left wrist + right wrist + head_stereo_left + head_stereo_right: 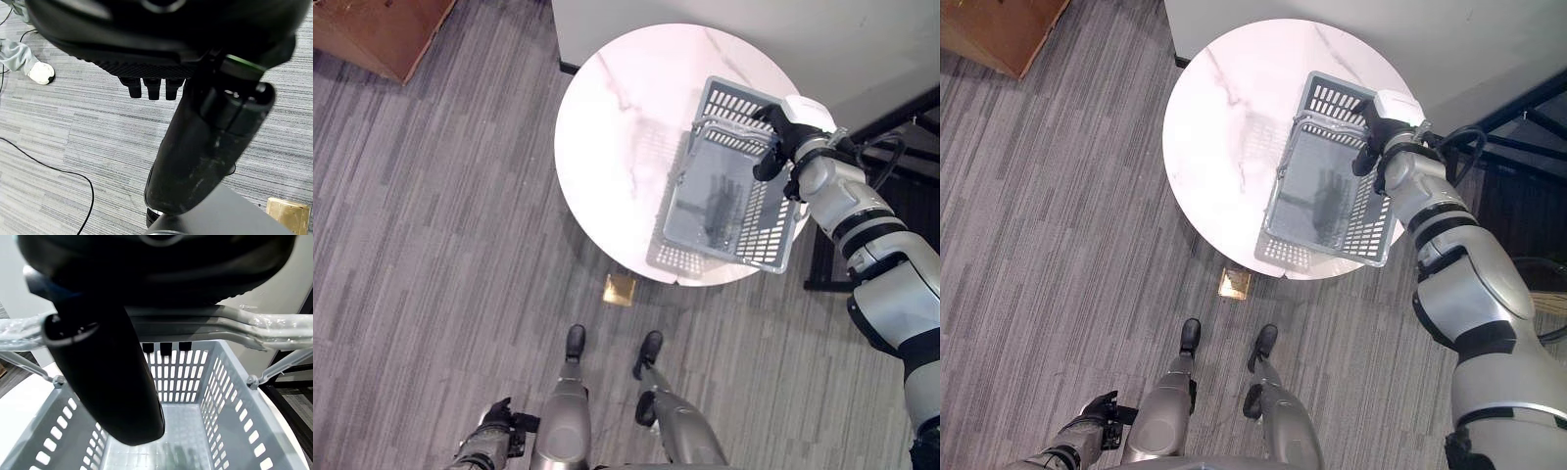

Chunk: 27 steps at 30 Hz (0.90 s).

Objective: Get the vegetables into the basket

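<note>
Basket: a grey slatted plastic basket (pixel 729 186) is being held over the right part of the round white marbled table (pixel 626 127), its shadow being cast on the tabletop beneath it.
Basket handles: the wire handles with their pale grips (pixel 274 330) are being raised above the basket's rim.
Right hand: the right hand (pixel 783 132) is being kept curled round the handle grips at the basket's far end, the thumb reaching down over the open interior in the right wrist view.
Basket contents: only the bare slatted bottom is being shown inside.
Left hand: the left hand (pixel 497 423) is being held low over the grey striped carpet (pixel 431 245), fingers spread with nothing in them.
Floor: a small brass floor plate (pixel 620 290) is being seen just beyond the table's near edge.
Corner: a brown cardboard box (pixel 382 29) is being seen at the far left.
</note>
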### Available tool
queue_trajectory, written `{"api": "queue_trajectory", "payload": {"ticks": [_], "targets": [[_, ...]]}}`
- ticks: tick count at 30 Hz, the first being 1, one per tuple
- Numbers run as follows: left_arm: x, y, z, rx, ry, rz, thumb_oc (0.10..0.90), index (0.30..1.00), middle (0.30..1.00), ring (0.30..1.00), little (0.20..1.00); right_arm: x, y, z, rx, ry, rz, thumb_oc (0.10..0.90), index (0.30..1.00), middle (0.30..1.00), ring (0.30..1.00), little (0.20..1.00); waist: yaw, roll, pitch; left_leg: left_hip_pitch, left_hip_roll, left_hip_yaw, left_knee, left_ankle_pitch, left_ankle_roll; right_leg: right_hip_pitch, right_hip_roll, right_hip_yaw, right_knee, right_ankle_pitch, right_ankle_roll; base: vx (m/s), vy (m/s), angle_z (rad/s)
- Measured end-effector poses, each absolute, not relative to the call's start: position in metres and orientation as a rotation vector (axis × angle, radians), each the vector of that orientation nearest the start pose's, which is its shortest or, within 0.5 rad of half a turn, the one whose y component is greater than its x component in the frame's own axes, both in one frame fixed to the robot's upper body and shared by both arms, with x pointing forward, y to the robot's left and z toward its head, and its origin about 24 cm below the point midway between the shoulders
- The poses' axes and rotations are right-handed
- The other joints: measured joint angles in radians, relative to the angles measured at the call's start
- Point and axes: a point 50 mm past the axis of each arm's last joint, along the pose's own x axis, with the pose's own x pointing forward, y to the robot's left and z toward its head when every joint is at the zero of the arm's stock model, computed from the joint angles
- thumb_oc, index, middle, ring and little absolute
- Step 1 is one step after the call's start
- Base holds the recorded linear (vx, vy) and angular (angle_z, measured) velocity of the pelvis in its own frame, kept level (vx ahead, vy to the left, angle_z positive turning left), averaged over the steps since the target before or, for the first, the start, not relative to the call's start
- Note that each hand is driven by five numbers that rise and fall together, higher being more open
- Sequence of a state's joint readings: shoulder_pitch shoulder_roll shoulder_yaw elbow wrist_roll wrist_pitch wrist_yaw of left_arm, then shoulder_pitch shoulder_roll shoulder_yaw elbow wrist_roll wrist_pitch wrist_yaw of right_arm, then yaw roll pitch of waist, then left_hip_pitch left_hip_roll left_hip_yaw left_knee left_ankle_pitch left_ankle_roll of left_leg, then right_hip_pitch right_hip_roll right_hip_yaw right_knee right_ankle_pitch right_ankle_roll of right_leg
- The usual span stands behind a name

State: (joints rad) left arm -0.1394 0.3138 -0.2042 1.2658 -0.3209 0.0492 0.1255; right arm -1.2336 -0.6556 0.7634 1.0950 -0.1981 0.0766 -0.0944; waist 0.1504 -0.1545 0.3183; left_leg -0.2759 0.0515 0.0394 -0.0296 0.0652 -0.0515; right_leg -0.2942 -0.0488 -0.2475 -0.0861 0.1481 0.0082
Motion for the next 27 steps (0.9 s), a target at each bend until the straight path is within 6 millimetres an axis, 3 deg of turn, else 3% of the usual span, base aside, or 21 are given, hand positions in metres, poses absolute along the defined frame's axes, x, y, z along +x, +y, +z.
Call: {"api": "queue_trajectory", "payload": {"ticks": [8,13,18,24,27], "targets": [[0.129,0.260,-0.146,0.195,1.178,0.309,0.900,1.000,1.000,1.000,1.000,0.417,-0.217,0.216,-1.299,-0.045,-0.101,0.400,0.300,0.300,0.300,0.300,-0.002,0.008,-0.004,0.071,0.000,0.006,-0.004,0.001,0.000,0.067,0.001,0.008,0.000,0.000,-0.001,-0.06,-0.003,-0.02],[0.128,0.259,-0.146,0.189,1.183,0.310,0.900,1.000,1.000,1.000,1.000,0.411,-0.213,0.201,-1.331,-0.037,-0.026,0.400,0.300,0.300,0.300,0.300,-0.001,0.008,-0.007,0.128,-0.002,0.023,-0.011,0.002,0.001,0.110,0.000,0.025,0.000,0.001,0.000,-0.04,0.009,-0.09],[0.114,0.261,-0.150,0.150,1.230,0.337,0.900,1.000,1.000,1.000,1.000,0.394,-0.224,0.160,-1.317,0.042,0.068,0.400,0.300,0.300,0.300,0.300,-0.025,0.021,-0.043,0.231,-0.003,0.045,-0.048,0.007,0.007,0.188,0.000,0.038,0.000,0.000,0.003,-0.09,0.017,-0.12],[0.099,0.263,-0.153,0.110,1.270,0.373,0.900,1.000,1.000,1.000,1.000,0.377,-0.220,0.138,-1.325,0.056,0.177,0.400,0.300,0.300,0.300,0.300,-0.076,0.044,-0.092,0.305,-0.008,0.092,-0.059,0.004,0.013,0.231,0.000,0.083,0.000,0.001,0.012,-0.08,-0.003,-0.22],[0.083,0.261,-0.157,0.103,1.313,0.366,0.900,1.000,1.000,1.000,1.000,0.356,-0.231,0.115,-1.309,0.104,0.225,0.400,0.300,0.300,0.300,0.300,-0.094,0.068,-0.136,0.344,-0.008,0.116,-0.060,-0.007,0.023,0.259,0.002,0.109,0.000,-0.002,0.020,-0.06,-0.027,-0.28]]}}
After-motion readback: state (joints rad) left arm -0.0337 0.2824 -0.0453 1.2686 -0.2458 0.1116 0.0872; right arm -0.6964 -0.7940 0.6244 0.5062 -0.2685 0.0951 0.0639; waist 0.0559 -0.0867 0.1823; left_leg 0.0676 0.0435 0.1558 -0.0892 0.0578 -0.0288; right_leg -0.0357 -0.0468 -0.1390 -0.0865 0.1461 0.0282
